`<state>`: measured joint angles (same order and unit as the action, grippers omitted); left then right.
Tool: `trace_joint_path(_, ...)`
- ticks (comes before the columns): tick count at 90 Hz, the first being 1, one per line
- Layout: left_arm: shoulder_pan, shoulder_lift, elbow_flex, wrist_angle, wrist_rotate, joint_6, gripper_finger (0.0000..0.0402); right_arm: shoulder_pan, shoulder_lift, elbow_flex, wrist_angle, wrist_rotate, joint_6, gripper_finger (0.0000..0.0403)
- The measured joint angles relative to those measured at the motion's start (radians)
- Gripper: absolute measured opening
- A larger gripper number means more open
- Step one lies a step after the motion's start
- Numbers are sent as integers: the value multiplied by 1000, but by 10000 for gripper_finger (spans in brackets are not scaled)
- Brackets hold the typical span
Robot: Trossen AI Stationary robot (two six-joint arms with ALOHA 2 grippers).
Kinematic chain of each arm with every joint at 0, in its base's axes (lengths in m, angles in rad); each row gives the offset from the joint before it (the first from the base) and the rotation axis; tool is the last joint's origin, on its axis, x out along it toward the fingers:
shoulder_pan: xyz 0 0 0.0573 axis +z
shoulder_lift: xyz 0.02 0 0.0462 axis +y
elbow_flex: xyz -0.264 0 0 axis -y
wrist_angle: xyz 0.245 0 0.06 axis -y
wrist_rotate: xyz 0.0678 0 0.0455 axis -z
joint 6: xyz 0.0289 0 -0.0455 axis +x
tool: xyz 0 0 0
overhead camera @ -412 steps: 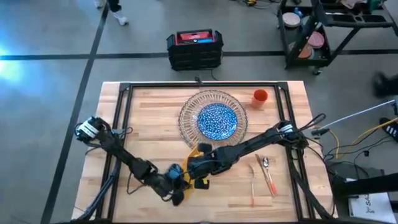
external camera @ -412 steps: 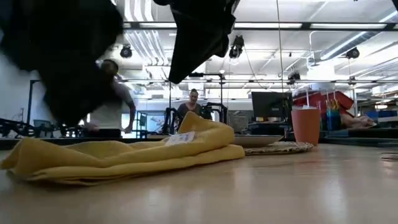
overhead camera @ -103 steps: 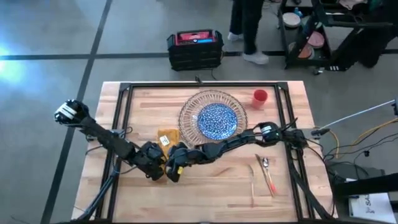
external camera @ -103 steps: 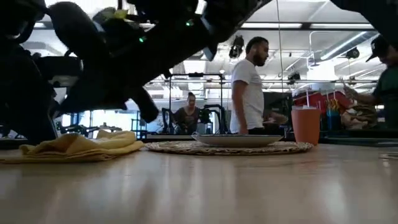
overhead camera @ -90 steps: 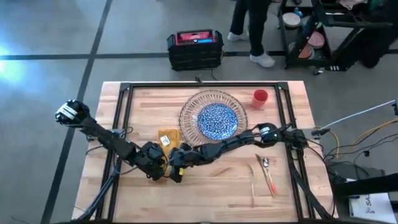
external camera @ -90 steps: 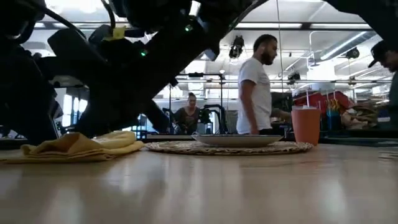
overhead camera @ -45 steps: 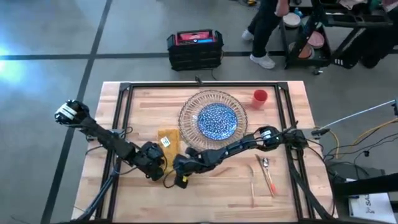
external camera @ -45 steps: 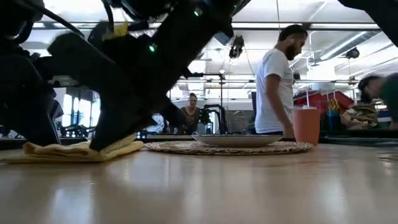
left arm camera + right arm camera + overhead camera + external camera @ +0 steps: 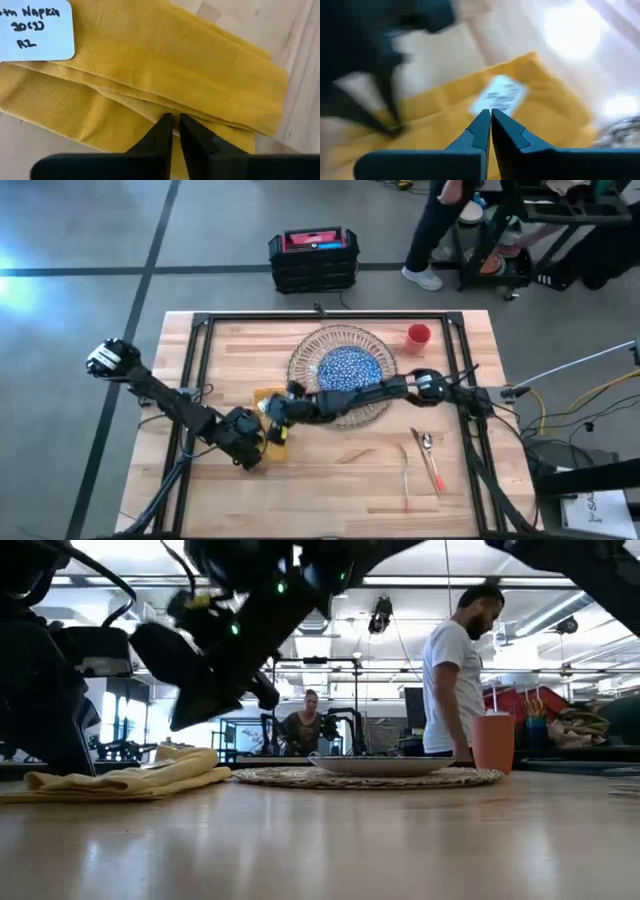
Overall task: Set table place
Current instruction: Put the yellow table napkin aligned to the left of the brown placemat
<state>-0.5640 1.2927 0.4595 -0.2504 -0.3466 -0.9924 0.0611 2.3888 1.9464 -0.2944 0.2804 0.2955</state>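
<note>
Left gripper nearly closed above napkin; right gripper closed, blurred.

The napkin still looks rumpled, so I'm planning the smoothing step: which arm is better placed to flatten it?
Probably the left. The left gripper sits low over the napkin, fingers nearly together, while the right gripper hovers above its label.

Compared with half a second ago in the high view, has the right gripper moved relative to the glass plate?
Yes. The right gripper has swung away from the table's near edge, toward the glass plate, now over the yellow napkin.
</note>
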Motion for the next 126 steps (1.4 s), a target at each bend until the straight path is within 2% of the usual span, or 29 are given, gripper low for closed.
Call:
trace_joint_path(16, 0, 0, 1, 6, -4, 7, 21, -58, 2, -45, 0, -46, 21, 0)
trace_joint_path(41, 0, -1, 2, 8, -7, 7, 21, -74, 4, -104, 39, -60, 30, 0)
trace_joint_path(58, 0, -2, 3, 13, -5, 7, 21, -19, -42, -63, 13, 54, -35, 0)
trace_joint_path(64, -1, -2, 3, 14, -2, 7, 21, 2, -75, -20, -31, 56, -52, 0)
trace_joint_path(74, -10, -2, 10, 26, 40, 3, 21, 34, -91, 44, -206, 72, -48, 0)
trace_joint_path(81, -29, 1, 38, 34, 97, -1, 21, 71, -87, 56, -343, 138, -44, 0)
trace_joint_path(90, -68, 1, 90, 35, 102, 20, 21, 137, -86, 45, -429, 190, 17, 0)
trace_joint_path(99, -101, 1, 146, 36, 63, 58, 21, 199, -88, 8, -507, 193, 104, 0)
trace_joint_path(112, -118, 1, 208, 25, -27, 126, 21, 263, -81, -78, -513, 194, 196, 0)
trace_joint_path(126, -111, 3, 219, 25, -111, 144, 21, 294, -81, -162, -510, 281, 228, 0)
